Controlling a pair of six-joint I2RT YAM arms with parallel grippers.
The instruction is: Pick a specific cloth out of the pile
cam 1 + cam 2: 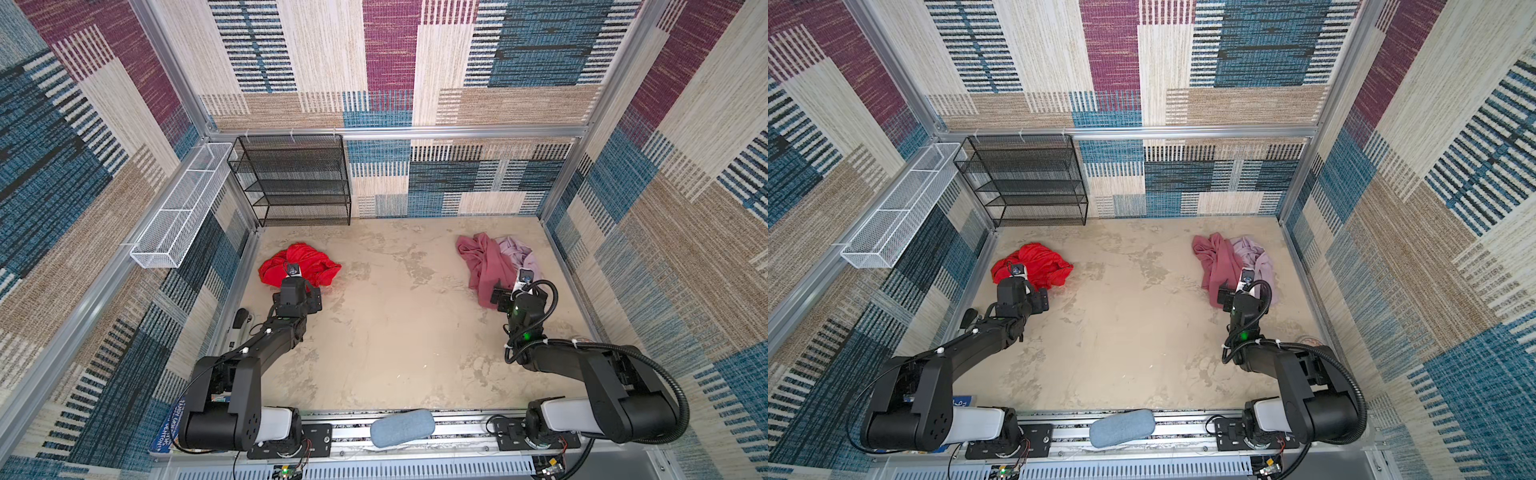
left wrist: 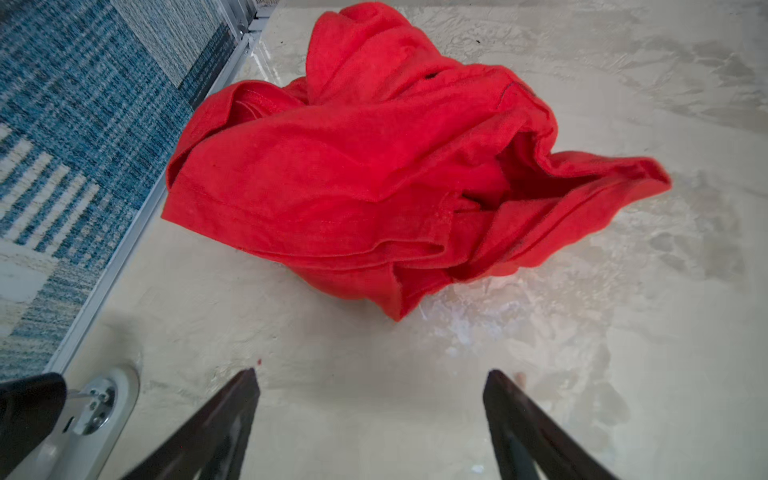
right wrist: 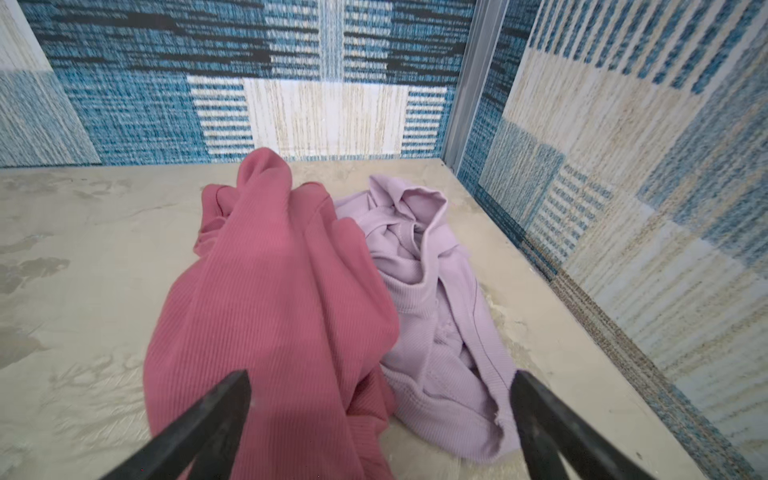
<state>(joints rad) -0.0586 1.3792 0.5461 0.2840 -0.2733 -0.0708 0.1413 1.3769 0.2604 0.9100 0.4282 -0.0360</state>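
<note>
My left gripper (image 2: 370, 374), jaws apart and empty, has the red cloth (image 2: 332, 178) just ahead. My right gripper (image 3: 381, 376), jaws likewise apart, hovers over the pile (image 3: 270, 291). Separation doesn't look done, so I wouldn't retract yet.

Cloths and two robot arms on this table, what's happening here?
The crumpled bright red cloth lies alone on the left of the beige table, with the left claw open just short of it, holding nothing. The dusty rose cloth and pale lilac cloth lie touching in a heap at the right, the right claw open over their near edge.
</note>
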